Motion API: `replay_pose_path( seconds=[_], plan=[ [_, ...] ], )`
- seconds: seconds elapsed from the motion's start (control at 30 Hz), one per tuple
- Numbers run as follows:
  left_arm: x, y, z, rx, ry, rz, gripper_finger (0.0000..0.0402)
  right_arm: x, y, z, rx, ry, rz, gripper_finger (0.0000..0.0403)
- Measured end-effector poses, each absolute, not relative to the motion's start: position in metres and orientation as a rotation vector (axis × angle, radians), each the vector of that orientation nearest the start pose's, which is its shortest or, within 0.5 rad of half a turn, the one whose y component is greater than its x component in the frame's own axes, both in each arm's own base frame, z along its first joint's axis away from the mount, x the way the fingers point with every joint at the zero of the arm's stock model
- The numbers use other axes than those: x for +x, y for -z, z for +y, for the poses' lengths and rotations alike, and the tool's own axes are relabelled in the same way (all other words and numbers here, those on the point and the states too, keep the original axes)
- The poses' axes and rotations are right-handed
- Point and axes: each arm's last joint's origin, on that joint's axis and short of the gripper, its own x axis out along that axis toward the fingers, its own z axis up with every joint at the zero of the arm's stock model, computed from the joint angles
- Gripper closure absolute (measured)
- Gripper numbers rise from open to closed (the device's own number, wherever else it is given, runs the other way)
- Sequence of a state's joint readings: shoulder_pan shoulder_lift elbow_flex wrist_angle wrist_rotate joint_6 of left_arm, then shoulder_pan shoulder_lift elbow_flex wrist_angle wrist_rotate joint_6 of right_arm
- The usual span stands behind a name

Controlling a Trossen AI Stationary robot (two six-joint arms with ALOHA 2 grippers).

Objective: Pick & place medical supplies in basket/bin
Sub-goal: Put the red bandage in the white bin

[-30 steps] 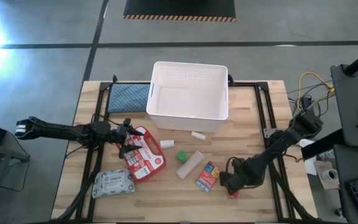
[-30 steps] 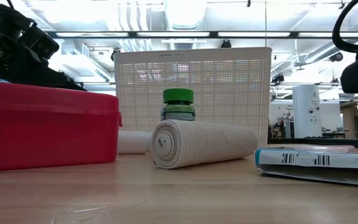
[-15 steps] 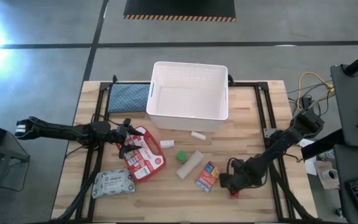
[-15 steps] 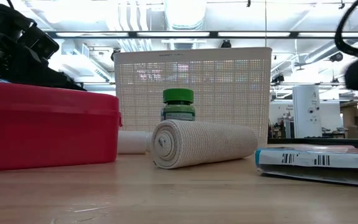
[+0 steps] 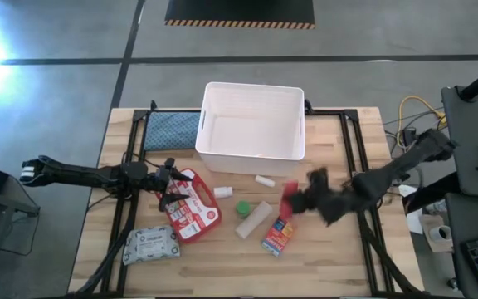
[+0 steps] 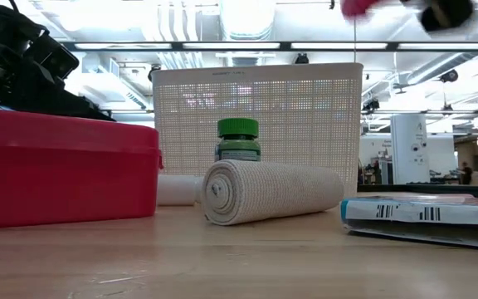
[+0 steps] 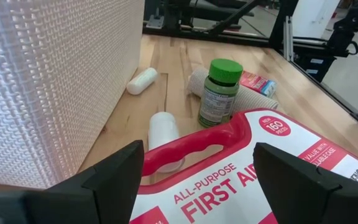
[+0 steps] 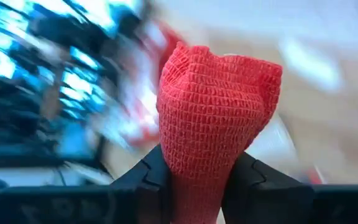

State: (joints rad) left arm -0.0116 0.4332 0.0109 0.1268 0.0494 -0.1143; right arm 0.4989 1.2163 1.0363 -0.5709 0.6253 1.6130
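Observation:
My right gripper (image 5: 299,199) is shut on a red woven bandage roll (image 8: 213,118) in the air, between the orange-blue box (image 5: 277,236) and the white slotted basket (image 5: 254,85). In the low view the roll (image 6: 355,7) is at the top edge. My left gripper (image 7: 197,149) is open, a finger on either side of the red handle of the first-aid pouch (image 5: 196,208). A green-capped bottle (image 5: 242,208) stands upright. The beige bandage roll (image 5: 254,219) and the wipes pack (image 5: 151,245) lie flat on the table. My right gripper pinches the red roll's lower part (image 8: 194,177) between its two fingers (image 8: 253,180). The soft wall is dented in there, and the free end flares out past the fingertips. The roll is lifted clear of the table. Of my left gripper I cannot tell whether its fingers touch the pouch.
Two small white pieces (image 5: 265,180) (image 5: 223,192) lie in front of the basket. A blue-grey cloth pad (image 5: 173,129) lies to the basket's left. Black frame rails (image 5: 351,149) run along the table's sides.
My right gripper has risen quickly from the table's near right part with the red roll. It has swung toward the far edge and the basket. The roll, which lay on the wood beside the box, now hangs clear of the table.

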Motion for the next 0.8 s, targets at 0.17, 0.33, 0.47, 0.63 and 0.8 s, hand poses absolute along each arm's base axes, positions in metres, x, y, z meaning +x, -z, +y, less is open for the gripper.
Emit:
replay_pose_path(
  seconds=[0.17,0.33,0.47,0.63,0.8],
  plan=[
    [0.121,-0.14,-0.003,-0.119,0.044,0.299,0.0121,0.223,-0.372,0.053,0.901,0.653,0.102,0.0314],
    [0.121,-0.14,-0.003,-0.119,0.044,0.299,0.0121,0.223,-0.403,-0.007,0.797,0.817,0.032,0.0315],
    [0.121,-0.141,-0.003,-0.119,0.044,0.298,0.0121,0.226,-0.403,-0.05,0.788,0.886,0.115,0.0315],
    [0.121,-0.141,-0.003,-0.119,0.044,0.298,0.0121,0.237,-0.392,-0.078,0.808,0.883,0.211,0.0315],
    [0.121,-0.141,-0.003,-0.119,0.044,0.298,0.0121,0.258,-0.371,-0.094,0.797,0.887,0.323,0.0315]
  ],
)
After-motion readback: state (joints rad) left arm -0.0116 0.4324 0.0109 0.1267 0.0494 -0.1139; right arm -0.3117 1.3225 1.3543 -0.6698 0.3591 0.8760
